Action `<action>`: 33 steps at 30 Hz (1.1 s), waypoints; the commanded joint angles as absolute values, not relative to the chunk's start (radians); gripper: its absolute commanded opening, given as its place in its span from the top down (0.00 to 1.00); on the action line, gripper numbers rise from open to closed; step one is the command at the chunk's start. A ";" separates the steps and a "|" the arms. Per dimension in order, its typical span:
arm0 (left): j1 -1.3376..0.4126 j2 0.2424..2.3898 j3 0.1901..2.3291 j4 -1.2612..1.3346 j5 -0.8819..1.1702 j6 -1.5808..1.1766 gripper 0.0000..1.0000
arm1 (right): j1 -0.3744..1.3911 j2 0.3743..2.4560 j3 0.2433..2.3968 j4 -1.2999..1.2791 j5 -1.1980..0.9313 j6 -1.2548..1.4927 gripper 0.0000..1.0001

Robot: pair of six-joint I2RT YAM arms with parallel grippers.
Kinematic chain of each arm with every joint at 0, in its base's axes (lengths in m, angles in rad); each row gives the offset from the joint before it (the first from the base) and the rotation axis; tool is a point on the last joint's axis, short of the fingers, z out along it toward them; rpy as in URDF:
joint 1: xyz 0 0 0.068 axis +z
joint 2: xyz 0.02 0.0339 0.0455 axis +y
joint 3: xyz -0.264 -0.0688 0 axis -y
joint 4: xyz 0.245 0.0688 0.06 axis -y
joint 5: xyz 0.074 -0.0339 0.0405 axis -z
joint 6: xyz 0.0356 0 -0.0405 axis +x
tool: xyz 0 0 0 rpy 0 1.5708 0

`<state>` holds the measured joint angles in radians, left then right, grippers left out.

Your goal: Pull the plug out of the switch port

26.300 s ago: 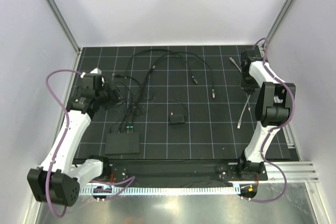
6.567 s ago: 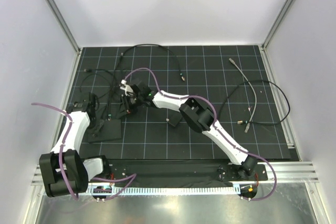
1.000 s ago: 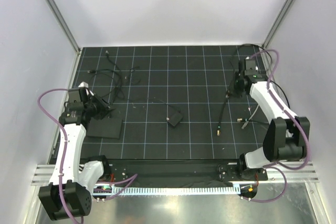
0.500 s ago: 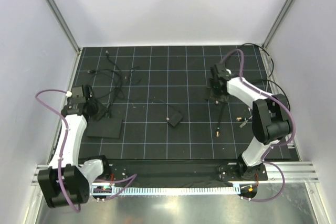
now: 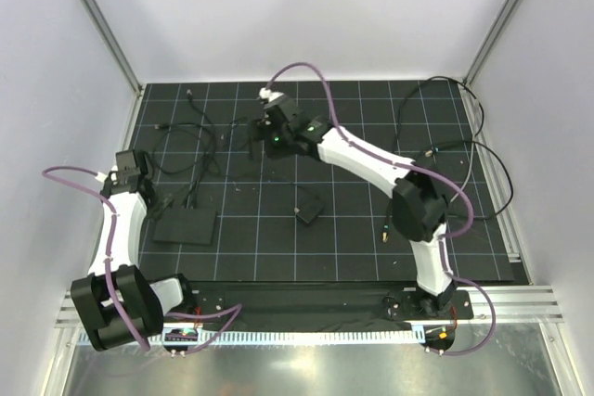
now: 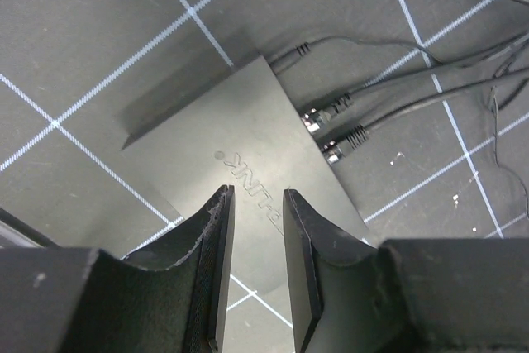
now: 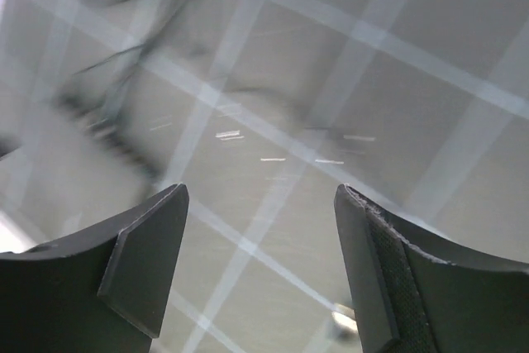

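The switch is a flat black box (image 5: 186,226) on the left of the mat, also filling the left wrist view (image 6: 240,138). Three plugs (image 6: 331,109) sit in the ports along one narrow edge of it, and their cables (image 5: 192,194) run away toward the back. My left gripper (image 6: 254,196) hovers over the box's top, left of it in the top view (image 5: 144,187). Its jaws stand a narrow gap apart with nothing between them. My right gripper (image 5: 262,141) reaches over the back middle of the mat, open wide and empty (image 7: 260,192); that view is blurred.
A small black square block (image 5: 309,207) lies mid-mat. A tangle of thin cables (image 5: 200,132) lies behind the switch. Loose cables (image 5: 445,146) loop along the right side, with a plug end (image 5: 386,229) near the front. Frame posts and white walls enclose the mat.
The right arm has swung from the right side across to the back middle and its jaws have opened wide. The left arm has drawn back leftward, its jaws parting a little.
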<state>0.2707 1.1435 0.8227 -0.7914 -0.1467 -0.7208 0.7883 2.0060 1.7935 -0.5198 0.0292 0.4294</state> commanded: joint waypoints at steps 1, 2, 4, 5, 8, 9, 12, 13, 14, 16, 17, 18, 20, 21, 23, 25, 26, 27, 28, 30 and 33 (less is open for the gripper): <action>0.290 1.157 0.833 -0.772 -0.152 -0.692 0.67 | 0.808 2.078 1.824 -0.315 -0.271 0.535 0.23; 0.294 1.164 0.831 -0.762 -0.138 -0.690 0.68 | 0.813 2.121 1.825 -0.266 -0.370 0.558 0.26; 0.295 1.167 0.804 -0.740 -0.079 -0.687 0.69 | 0.833 2.183 1.867 -0.157 -0.440 0.606 0.29; 0.295 1.167 0.793 -0.723 -0.069 -0.690 0.71 | 0.841 2.253 1.897 -0.150 -0.472 0.615 0.30; 0.295 1.173 0.769 -0.709 -0.067 -0.695 0.72 | 0.861 2.383 2.046 -0.126 -0.543 0.659 0.34; 0.296 1.175 0.773 -0.712 -0.078 -0.696 0.73 | 0.864 2.405 2.057 -0.100 -0.560 0.676 0.35; 0.296 1.170 0.793 -0.727 -0.110 -0.695 0.73 | 0.876 2.495 2.115 -0.060 -0.597 0.729 0.41; 0.296 1.169 0.798 -0.726 -0.113 -0.689 0.73 | 0.882 2.509 2.124 -0.048 -0.607 0.748 0.43; 0.298 1.167 0.804 -0.730 -0.129 -0.681 0.73 | 0.885 2.522 2.131 -0.023 -0.612 0.761 0.44; 0.301 1.170 0.821 -0.736 -0.135 -0.670 0.72 | 0.891 2.554 2.138 -0.005 -0.627 0.782 0.45; 0.301 1.173 0.825 -0.739 -0.133 -0.658 0.72 | 0.897 2.569 2.157 0.035 -0.640 0.808 0.45; 0.304 1.181 0.828 -0.742 -0.136 -0.654 0.72 | 0.899 2.597 2.169 0.043 -0.658 0.821 0.45; 0.305 1.187 0.831 -0.747 -0.153 -0.657 0.72 | 0.905 2.625 2.209 0.049 -0.667 0.862 0.49; 0.310 1.190 0.831 -0.753 -0.216 -0.685 0.72 | 0.907 2.634 2.210 0.058 -0.669 0.876 0.49; 0.317 1.193 0.833 -0.764 -0.276 -0.707 0.72 | 0.907 2.652 2.210 0.081 -0.669 0.902 0.50; 0.328 1.201 0.833 -0.755 -0.340 -0.725 0.71 | 0.908 2.661 2.207 0.089 -0.667 0.922 0.50; 0.331 1.209 0.833 -0.750 -0.362 -0.735 0.69 | 0.908 2.663 2.200 0.090 -0.667 0.925 0.51; 0.334 1.215 0.833 -0.744 -0.392 -0.736 0.68 | 0.907 2.665 2.194 0.095 -0.667 0.930 0.51; 0.348 1.236 0.834 -0.727 -0.403 -0.735 0.67 | 0.908 2.666 2.191 0.097 -0.669 0.931 0.51; 0.368 1.264 0.848 -0.718 -0.390 -0.727 0.66 | 0.910 2.669 2.184 0.097 -0.672 0.945 0.53; 0.382 1.318 0.864 -0.693 -0.370 -0.719 0.63 | 0.911 2.683 2.180 0.100 -0.669 0.968 0.54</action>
